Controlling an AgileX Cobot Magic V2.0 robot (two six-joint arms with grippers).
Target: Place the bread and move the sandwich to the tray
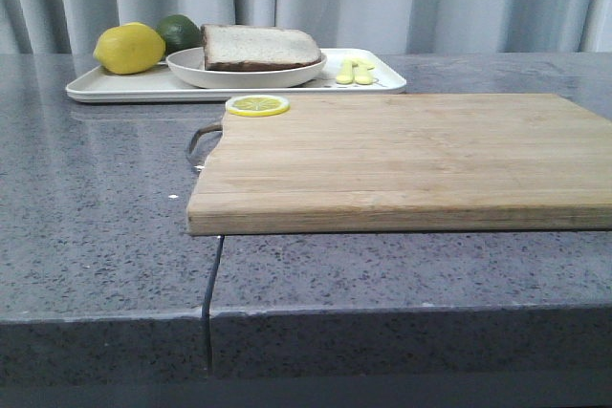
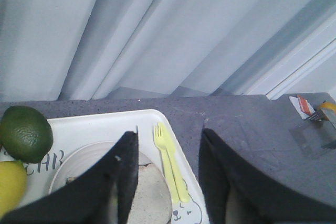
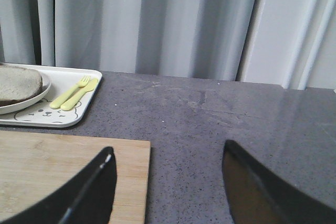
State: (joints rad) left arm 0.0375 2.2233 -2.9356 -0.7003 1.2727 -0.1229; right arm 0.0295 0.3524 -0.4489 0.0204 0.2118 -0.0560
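Note:
The sandwich (image 1: 260, 48) lies on a round white plate (image 1: 244, 75) that stands on the white tray (image 1: 105, 88) at the back left. Only pale bread with a brown crust shows; the egg is hidden. No separate single slice of bread is in view. My left gripper (image 2: 169, 132) is open and empty above the tray's (image 2: 100, 127) right end, one finger over the plate (image 2: 79, 163) and the sandwich (image 2: 152, 192). My right gripper (image 3: 168, 150) is open and empty above the right end of the cutting board (image 3: 47, 171). Neither gripper shows in the front view.
A lemon (image 1: 129, 48) and an avocado (image 1: 178, 32) sit on the tray's left end. A yellow fork and spoon (image 1: 355, 71) lie on its right end. A wooden cutting board (image 1: 402, 160) with a lemon slice (image 1: 257, 104) fills the middle of the grey counter.

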